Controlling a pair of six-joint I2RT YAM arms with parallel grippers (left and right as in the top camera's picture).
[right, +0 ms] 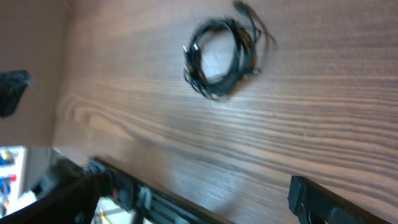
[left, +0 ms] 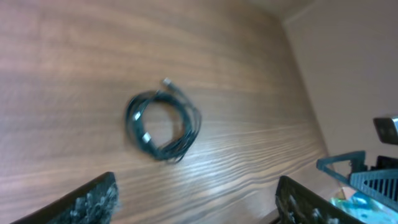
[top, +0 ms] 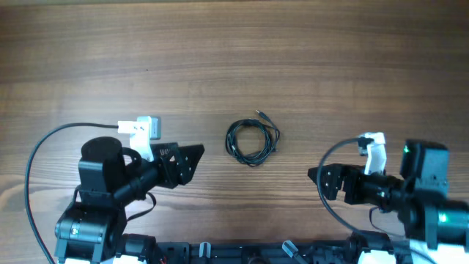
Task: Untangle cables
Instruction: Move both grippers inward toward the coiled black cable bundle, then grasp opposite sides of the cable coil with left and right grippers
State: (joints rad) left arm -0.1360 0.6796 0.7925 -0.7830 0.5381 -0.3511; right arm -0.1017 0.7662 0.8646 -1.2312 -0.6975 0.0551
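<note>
I see the cables (top: 253, 141) lying as one small coil on the wooden surface (top: 234, 51), near its middle, with a plug end (top: 259, 113) poking out at the coil's far edge. My left tool (top: 185, 160) sits near the coil's left side, clear of it, its fingers (left: 93, 200) spread with nothing between them. My right tool (top: 325, 181) waits near the other side, also spread wide and empty. Both wrist views are blurred, yet the coil shows ahead of each tool, not touched by either
</note>
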